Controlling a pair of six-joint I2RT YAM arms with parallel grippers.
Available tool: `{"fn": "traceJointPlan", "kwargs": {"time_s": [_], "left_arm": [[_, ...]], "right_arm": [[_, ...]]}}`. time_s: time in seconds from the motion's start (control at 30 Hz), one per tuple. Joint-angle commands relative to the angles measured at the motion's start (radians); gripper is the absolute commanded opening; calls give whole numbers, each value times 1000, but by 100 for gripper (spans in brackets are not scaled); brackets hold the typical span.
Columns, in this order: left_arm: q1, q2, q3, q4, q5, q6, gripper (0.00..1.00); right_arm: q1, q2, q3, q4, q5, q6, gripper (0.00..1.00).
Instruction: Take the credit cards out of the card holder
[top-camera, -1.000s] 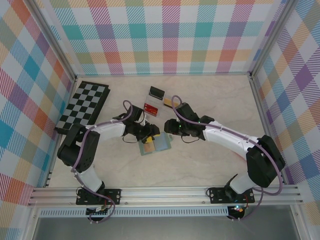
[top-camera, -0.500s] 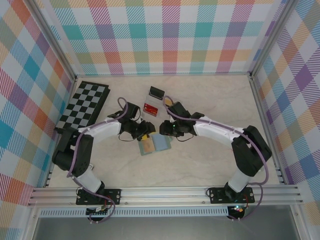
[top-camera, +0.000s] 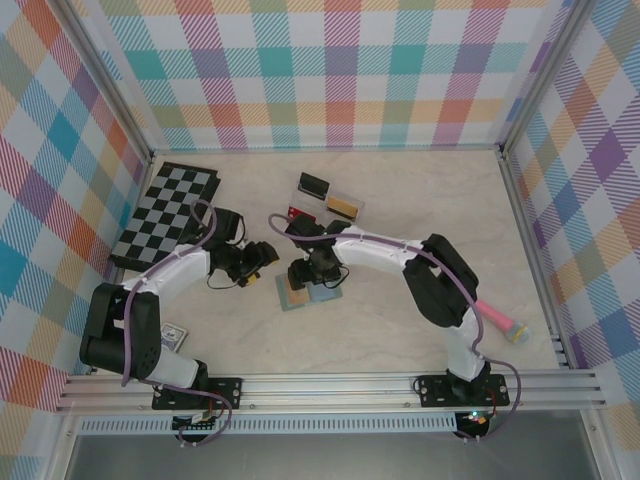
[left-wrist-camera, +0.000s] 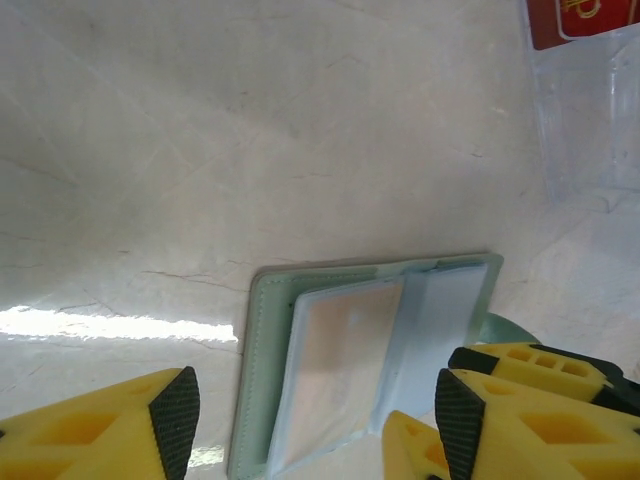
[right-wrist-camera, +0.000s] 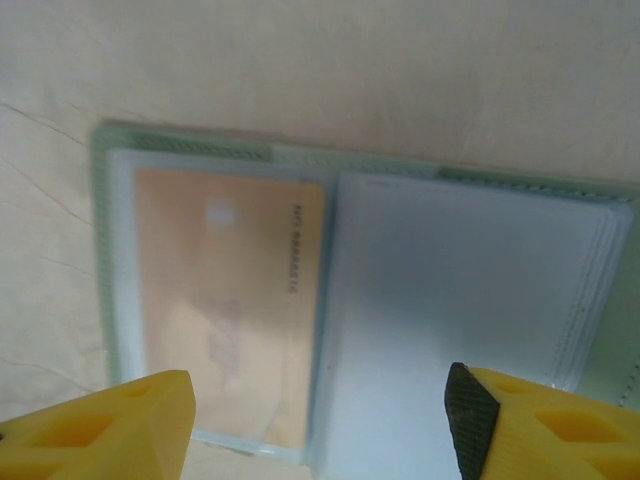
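The grey-green card holder (top-camera: 326, 296) lies open and flat on the table, pale blue lining up. An orange credit card (right-wrist-camera: 225, 300) sits in its left slot, and the right page (right-wrist-camera: 470, 320) looks plain blue. My right gripper (top-camera: 303, 278) hangs directly over the holder, open (right-wrist-camera: 310, 425), its fingers straddling the pages without touching. My left gripper (top-camera: 262, 264) is just left of the holder, open (left-wrist-camera: 315, 425) and empty, and looks across at the holder (left-wrist-camera: 370, 360). A red credit card (top-camera: 298, 213) and a yellow one (top-camera: 342, 207) lie in the clear tray.
The clear plastic tray (top-camera: 325, 195) stands just behind the holder, with a dark card at its far end. A folded chessboard (top-camera: 170, 210) lies at the back left. A pink-handled tool (top-camera: 500, 322) lies at the right, and a small card (top-camera: 172, 338) near the left base.
Both grippers have opened wider. The left gripper has drawn back to the left, off the holder, and the right gripper has swung left to hang over it. The holder stays open on the table.
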Motion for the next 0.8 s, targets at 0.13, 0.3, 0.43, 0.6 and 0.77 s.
{"fn": "traceJointPlan", "kwargs": {"time_s": [0.13, 0.3, 0.43, 0.6, 0.77], "left_arm": [[29, -29, -38, -7, 10, -10, 69], [29, -27, -49, 5, 38, -13, 69], [29, -22, -63, 20, 67, -14, 65], [28, -26, -87, 39, 92, -24, 57], [28, -27, -103, 55, 122, -29, 48]], "right_arm": [[18, 87, 80, -124, 16, -71, 78], [19, 130, 98, -166, 75, -60, 79], [19, 154, 99, -190, 133, -48, 78], [20, 190, 110, -224, 198, -37, 76], [19, 223, 107, -234, 222, -25, 73]]}}
